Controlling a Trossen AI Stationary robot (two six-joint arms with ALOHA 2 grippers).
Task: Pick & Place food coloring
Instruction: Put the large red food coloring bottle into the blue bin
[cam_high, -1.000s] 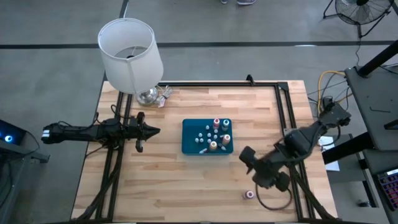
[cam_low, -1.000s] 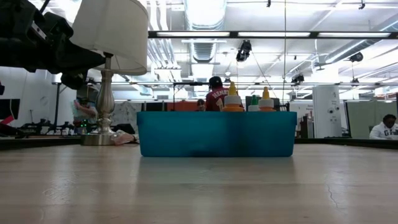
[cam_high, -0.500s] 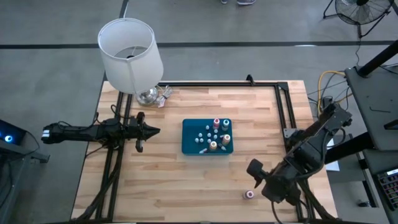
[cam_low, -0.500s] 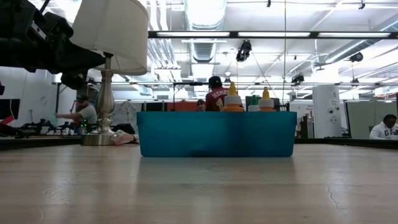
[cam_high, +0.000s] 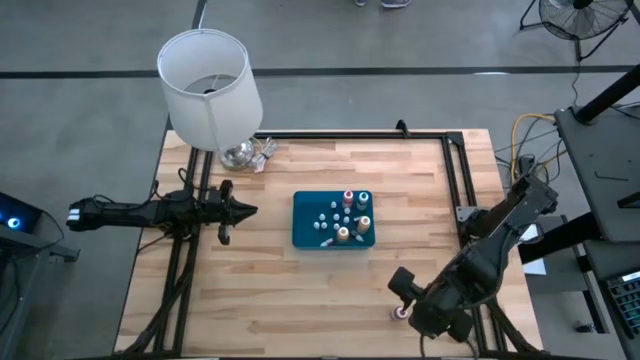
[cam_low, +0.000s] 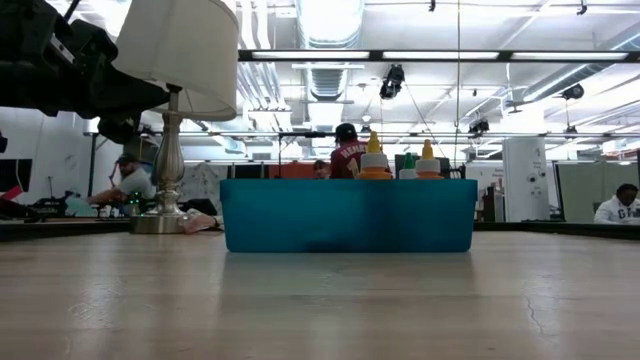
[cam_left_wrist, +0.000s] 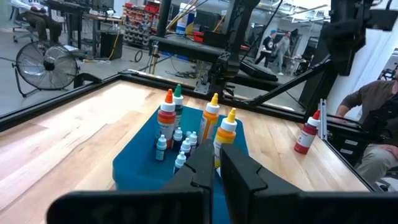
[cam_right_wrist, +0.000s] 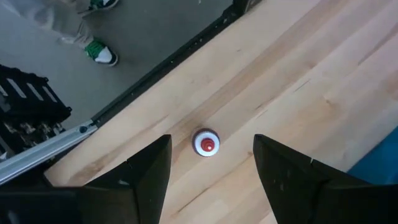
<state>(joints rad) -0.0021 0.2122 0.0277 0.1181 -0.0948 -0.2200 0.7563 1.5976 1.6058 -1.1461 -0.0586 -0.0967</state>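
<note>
High view: the right pincer (cam_high: 408, 300), fingers apart, hovers over a red-capped bottle (cam_high: 401, 313) near the counter (cam_high: 300, 290) front edge. Bare wood surrounds it. The left pincer (cam_high: 247, 210), pressed together, waits beside the blue tray (cam_high: 302, 232).

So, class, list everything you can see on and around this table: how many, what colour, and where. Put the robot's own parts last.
table: one, pale wood, under everything.
tray: one, blue, table middle.
tall bottles: four, orange, green and yellow tops, upright in the tray.
small bottles: several, pale tops, in the tray beside the tall ones.
loose bottle: one, red top, on the table's near right part, outside the tray.
lamp: one, white shade, silver base, far left corner.
fan: one, dark, on the floor beyond the table.
left hand: shut, left of the tray.
right hand: open, above the loose bottle.
</note>
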